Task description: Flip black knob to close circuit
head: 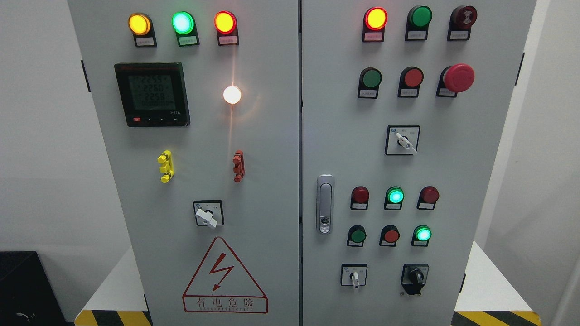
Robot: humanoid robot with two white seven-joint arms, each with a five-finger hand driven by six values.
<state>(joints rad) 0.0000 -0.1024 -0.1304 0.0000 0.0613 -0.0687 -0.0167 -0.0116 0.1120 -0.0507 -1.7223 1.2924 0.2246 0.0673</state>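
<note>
neither robot hand is in frame, so no finger state to report and nothing is being held or touched.

black knob (414, 276) sits at the lower right of the frame, on the right door (471, 181) of the grey cabinet, bottom row. its handle points roughly down, slightly left of vertical. no hand near it.

just left of it in the same row: a small white-handled selector (354, 276), handle pointing down.

above that row, two rows of three round lamps/buttons: the middle one in the upper row (395, 196) and the right one in the lower row (422, 233) glow green, the others are dark red or dark green.

mid right door: another white selector (403, 140), handle angled to the lower right. red mushroom button (458, 77) above it, upper right.

door latch (325, 204) at the left edge of the right door.

left door (136, 203): digital meter (152, 94) at upper left with lit digits, three lit lamps (181, 22) above it, bright white lamp (232, 94) to the meter's right, yellow (166, 166) and red (238, 165) terminals below, white selector (208, 214), red warning triangle (224, 277) at the bottom.
</note>
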